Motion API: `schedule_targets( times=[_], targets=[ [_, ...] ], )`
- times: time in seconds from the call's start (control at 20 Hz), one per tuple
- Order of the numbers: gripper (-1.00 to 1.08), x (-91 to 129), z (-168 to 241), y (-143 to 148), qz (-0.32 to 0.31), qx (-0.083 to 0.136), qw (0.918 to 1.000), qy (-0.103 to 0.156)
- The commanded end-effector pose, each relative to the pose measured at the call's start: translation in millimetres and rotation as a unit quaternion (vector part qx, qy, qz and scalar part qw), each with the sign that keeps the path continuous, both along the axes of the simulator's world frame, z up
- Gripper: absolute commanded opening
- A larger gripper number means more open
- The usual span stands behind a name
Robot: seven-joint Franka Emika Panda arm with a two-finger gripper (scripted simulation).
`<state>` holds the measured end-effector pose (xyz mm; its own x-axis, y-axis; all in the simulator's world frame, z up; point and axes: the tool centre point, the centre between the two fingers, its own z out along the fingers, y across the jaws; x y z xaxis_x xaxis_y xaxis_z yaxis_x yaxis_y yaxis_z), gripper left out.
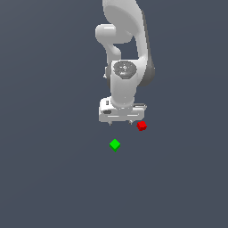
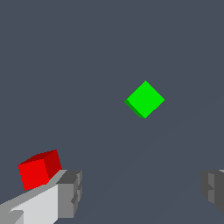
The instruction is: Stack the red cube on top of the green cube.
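My gripper hangs with its jaws spread wide and nothing between them; the grey, ridged pads show blocky and matte. The red cube sits outside one finger, well below it, with a clear gap between them. In the exterior view it lies by my gripper's right end. The green cube, flat-shaded and sharp-edged, rests apart on the smooth dark floor, turned corner-on.

My end effector looks smooth matt white with grey pads; the red cube and green cube are plain, flat-coloured.
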<state>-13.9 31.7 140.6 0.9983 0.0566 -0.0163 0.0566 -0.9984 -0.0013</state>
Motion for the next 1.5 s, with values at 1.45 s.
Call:
schedule_targets(
  times=[1.45],
  targets=[
    [1.0,-58.6,-96.8,134.7,0.128,0.001,0.9918,-0.008]
  ],
)
